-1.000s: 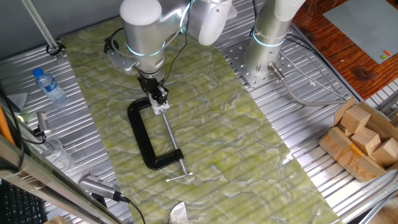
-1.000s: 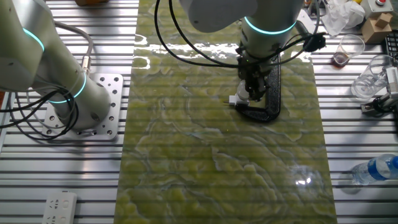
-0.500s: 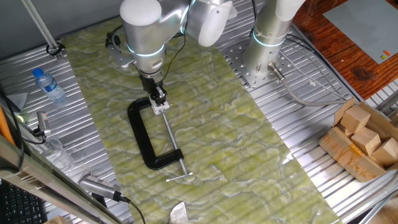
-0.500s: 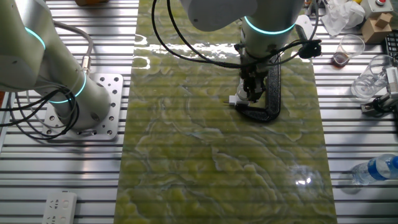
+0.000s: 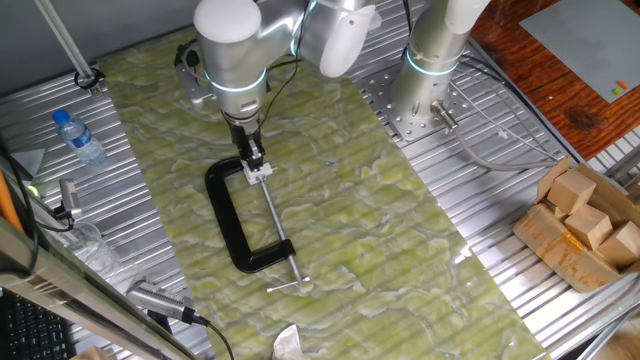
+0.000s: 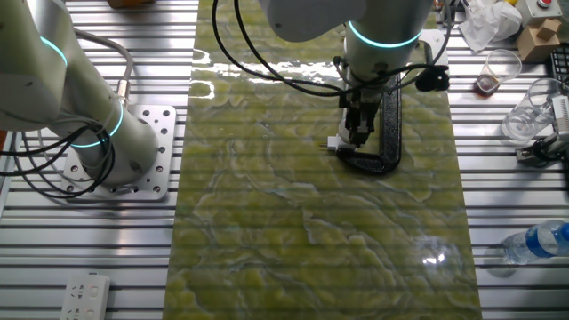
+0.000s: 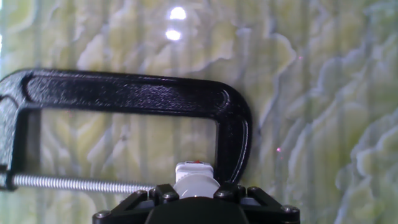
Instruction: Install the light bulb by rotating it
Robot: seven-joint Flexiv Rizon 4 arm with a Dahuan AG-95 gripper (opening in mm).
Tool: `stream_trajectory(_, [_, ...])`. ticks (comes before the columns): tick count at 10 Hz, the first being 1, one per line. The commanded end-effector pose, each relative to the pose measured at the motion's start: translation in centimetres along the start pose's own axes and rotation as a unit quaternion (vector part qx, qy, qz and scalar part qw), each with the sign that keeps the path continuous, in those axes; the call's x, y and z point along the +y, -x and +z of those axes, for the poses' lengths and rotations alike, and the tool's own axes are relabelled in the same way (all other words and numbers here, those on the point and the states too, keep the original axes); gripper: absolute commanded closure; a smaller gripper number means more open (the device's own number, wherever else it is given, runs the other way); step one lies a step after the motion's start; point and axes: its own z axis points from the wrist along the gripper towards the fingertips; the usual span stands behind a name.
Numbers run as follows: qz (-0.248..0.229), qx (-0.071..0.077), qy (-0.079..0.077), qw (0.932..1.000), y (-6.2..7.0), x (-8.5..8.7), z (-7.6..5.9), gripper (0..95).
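The light bulb [image 5: 263, 174] is a small white piece with a tiny orange mark, sitting at the end of the steel screw [image 5: 277, 226] of the black C-clamp [image 5: 229, 230] on the green mat. My gripper [image 5: 257, 162] points straight down and is shut on the bulb. In the other fixed view the bulb [image 6: 339, 143] peeks out left of the gripper [image 6: 357, 139], by the clamp [image 6: 389, 120]. In the hand view the bulb [image 7: 194, 181] sits between the fingers [image 7: 231, 191], with the clamp's arch [image 7: 130, 93] above and the screw [image 7: 74, 183] to the left.
A water bottle [image 5: 78, 137] lies at the mat's left edge. A box of wooden blocks [image 5: 585, 225] stands at the right. The second arm's base [image 5: 430, 95] is behind the mat. Plastic cups [image 6: 502, 69] and a bottle [image 6: 542, 240] flank the mat.
The wrist has turned about its own axis while shut on the bulb; its cable connector has swung round. The clamp has stayed in place.
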Motion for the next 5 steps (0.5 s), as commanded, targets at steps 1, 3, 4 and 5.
stream_trajectory(1, [0.021,0.000,0.001,0.9998,-0.04,0.11,0.05,95.0])
stream_trajectory(3, [0.013,0.001,-0.002,0.9999,-0.05,0.10,0.06,95.0])
stream_trajectory(4, [0.006,0.001,-0.005,1.0000,-0.05,0.10,0.06,95.0])
stream_trajectory(5, [-0.002,0.001,-0.008,1.0000,-0.05,0.09,0.06,76.0])
